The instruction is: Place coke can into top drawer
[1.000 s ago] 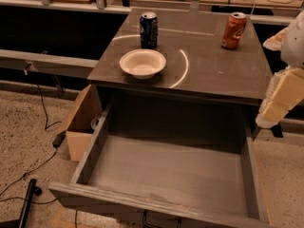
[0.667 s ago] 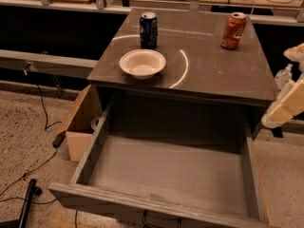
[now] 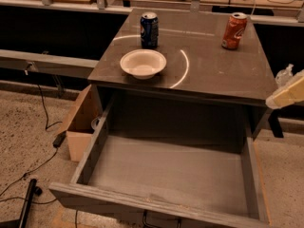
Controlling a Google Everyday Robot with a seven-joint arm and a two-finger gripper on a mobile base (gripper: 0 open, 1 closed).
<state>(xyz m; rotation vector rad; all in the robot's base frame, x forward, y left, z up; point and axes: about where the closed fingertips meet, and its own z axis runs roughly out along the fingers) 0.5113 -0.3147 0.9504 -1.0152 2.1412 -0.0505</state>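
Note:
The coke can [image 3: 234,31], red-orange with a silver top, stands upright at the back right of the cabinet top [image 3: 223,72]. The top drawer [image 3: 166,175] is pulled fully open below the cabinet front, and nothing lies in it. My gripper [image 3: 287,94] shows only as a pale cream piece at the right edge of the camera view, beside the cabinet's right front corner, well apart from the can and lower than it.
A dark blue soda can [image 3: 149,30] stands at the back left of the cabinet top. A white bowl [image 3: 143,63] sits in front of it. A small cardboard box [image 3: 81,122] stands on the floor left of the drawer. Cables lie on the floor at left.
My gripper has drawn back to the right, so less of it shows at the frame edge. The cans, bowl and drawer have not moved.

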